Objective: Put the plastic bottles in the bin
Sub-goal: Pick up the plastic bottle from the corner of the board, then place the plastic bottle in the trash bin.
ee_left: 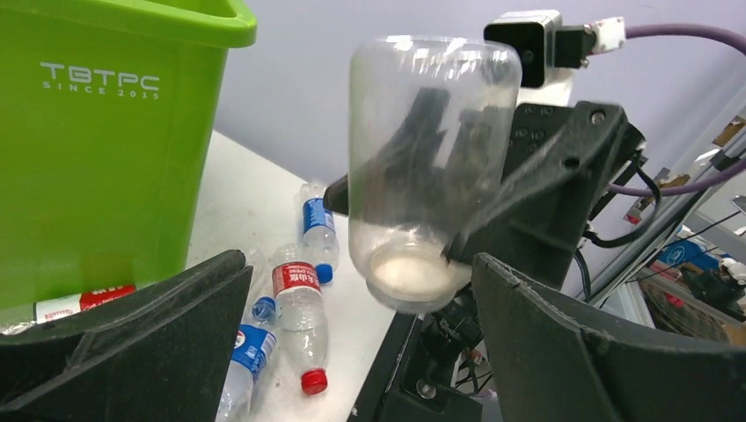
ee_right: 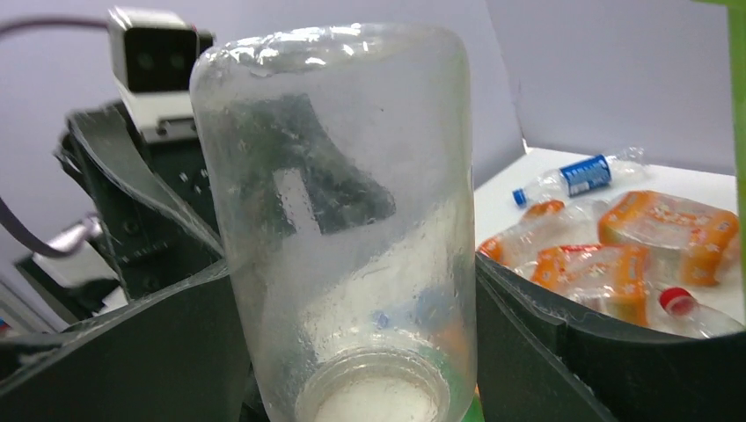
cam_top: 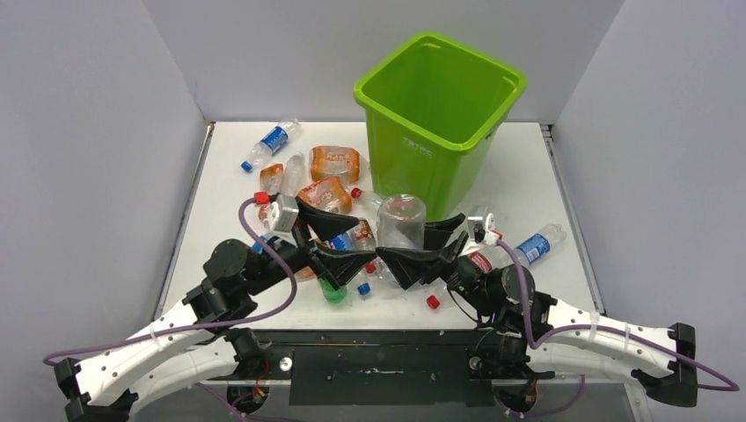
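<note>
We saw the right gripper (cam_top: 402, 242) closed on a clear bottle (cam_top: 402, 220) with no label. It held the bottle mouth-down above the middle of the table (cam_top: 528, 176), just at 7 o'clock from the lime-green bin (cam_top: 422, 158). The left gripper (cam_top: 367, 239) stood wide open and empty at 9 o'clock from that bottle, over the scattered bottles.

The grip worried us most. In the right wrist view the fingers (ee_right: 545, 352) met the bottle low, near its neck, so most of the body rose above them. We judged that a thin, smooth wall held so far from its middle could pivot or slide out during a quick swing. A harder squeeze could buckle it.

The bin's rim (cam_top: 387, 97) stood higher than the bottle in the top view. A straight push toward 1 o'clock would have struck the wall, and that could have knocked the bottle loose or shoved the bin toward 12 o'clock. The bottle needed to rise before it crossed.

The two grippers were close together. The left gripper's open jaws nearly faced the bottle, so a lift or turn by the right arm risked clipping them.

A dropped bottle would have landed among the orange-labelled bottles (cam_top: 334, 163) at 10 o'clock, or rolled toward the blue-labelled bottle (cam_top: 535, 246) at 3 o'clock, near the table's edge. We could not tell whether the bin held anything.
</note>
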{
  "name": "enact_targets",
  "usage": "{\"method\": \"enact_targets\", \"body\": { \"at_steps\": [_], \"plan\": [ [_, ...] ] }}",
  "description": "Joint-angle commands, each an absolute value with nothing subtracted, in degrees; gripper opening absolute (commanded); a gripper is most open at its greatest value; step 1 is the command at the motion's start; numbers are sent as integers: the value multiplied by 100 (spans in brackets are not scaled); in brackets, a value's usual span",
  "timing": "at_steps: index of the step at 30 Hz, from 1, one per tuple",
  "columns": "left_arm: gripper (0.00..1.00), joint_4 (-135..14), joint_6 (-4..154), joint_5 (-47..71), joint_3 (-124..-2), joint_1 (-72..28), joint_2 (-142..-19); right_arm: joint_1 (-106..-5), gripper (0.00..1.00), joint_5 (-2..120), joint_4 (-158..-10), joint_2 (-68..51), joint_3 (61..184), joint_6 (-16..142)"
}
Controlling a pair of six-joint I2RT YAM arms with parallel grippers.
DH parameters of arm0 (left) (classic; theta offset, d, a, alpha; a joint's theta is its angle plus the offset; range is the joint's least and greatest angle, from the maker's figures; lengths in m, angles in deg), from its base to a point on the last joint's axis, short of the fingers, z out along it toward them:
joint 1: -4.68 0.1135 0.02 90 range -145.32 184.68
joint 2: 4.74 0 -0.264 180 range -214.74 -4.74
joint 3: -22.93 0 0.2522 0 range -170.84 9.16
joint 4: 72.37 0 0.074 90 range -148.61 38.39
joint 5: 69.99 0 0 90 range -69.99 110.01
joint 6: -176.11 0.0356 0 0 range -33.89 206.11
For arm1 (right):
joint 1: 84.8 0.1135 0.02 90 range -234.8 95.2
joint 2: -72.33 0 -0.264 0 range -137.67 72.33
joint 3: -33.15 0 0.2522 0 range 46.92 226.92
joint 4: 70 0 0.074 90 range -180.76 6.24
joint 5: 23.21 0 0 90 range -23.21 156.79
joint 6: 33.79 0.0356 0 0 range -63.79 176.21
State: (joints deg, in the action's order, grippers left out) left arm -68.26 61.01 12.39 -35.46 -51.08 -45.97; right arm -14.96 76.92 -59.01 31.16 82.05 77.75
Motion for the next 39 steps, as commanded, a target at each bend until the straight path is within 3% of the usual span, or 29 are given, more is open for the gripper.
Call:
{"method": "enact_targets", "body": {
  "at_steps": [1,12,32,39],
  "plan": [
    [96,-7572,6080,1104,-3238,-5113,-4377,-1480,60,7623,-4343,3089,8138,8288],
    [96,-7682,5854,-392,-3646,-5126,-5115,-1475,60,7231,-3360,2434,8129,8758],
    [99,-9050,5072,-615,-3461,-5126,-5330,-1475,60,7243,-2481,2089,7861,9128],
    [71,-9034,5077,-677,-3425,-5124,-5387,-1467,59,7288,-2121,1941,7766,9240]
  ]
}}
